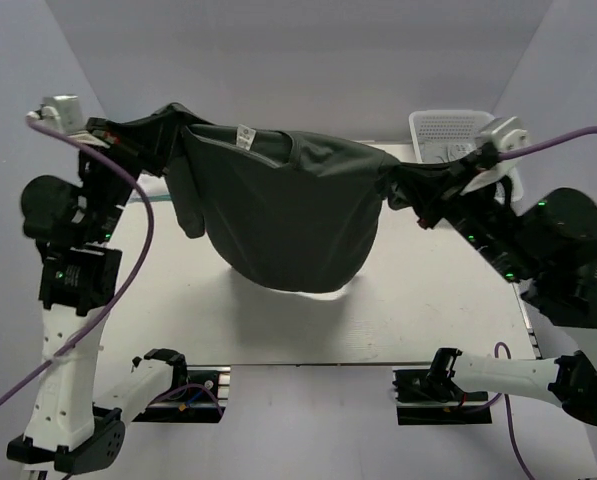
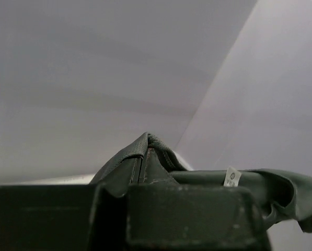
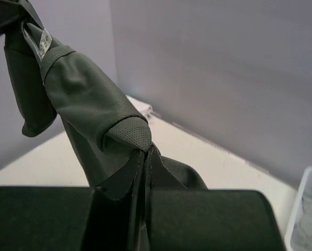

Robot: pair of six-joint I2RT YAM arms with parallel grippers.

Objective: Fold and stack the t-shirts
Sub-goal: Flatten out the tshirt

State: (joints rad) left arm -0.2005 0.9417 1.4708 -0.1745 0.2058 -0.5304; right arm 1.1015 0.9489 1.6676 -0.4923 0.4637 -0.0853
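The dark grey t-shirt (image 1: 288, 220) hangs in the air above the table (image 1: 428, 310), stretched between the two arms. It is held along its top edge, where a small white label (image 1: 244, 135) shows. Its body sags down in a rounded belly that casts a shadow on the table, and whether the lowest fold touches the surface cannot be told. One sleeve (image 1: 190, 215) dangles loose on the left side.

The left gripper (image 1: 150, 140) pinches one top corner and the right gripper (image 1: 410, 190) pinches the other. In both wrist views the fingers are pressed together, with a ridge of grey cloth pushed up between them. Each gripper is therefore closed on the shirt.

Behind the right gripper, at the far right corner of the table, stands a white basket (image 1: 448, 130). What lies inside it is too unclear to say.

The main risk is that each grip looks like a thin pinch on a small bunch of fabric. A quick swing or too much spreading could pull a corner free, and the shirt would drop in a heap. If the shirt is lowered while it sags, the belly would likely land first and crease. The loose sleeve could tuck under the body. The right arm is also near the basket and might knock it when it moves.
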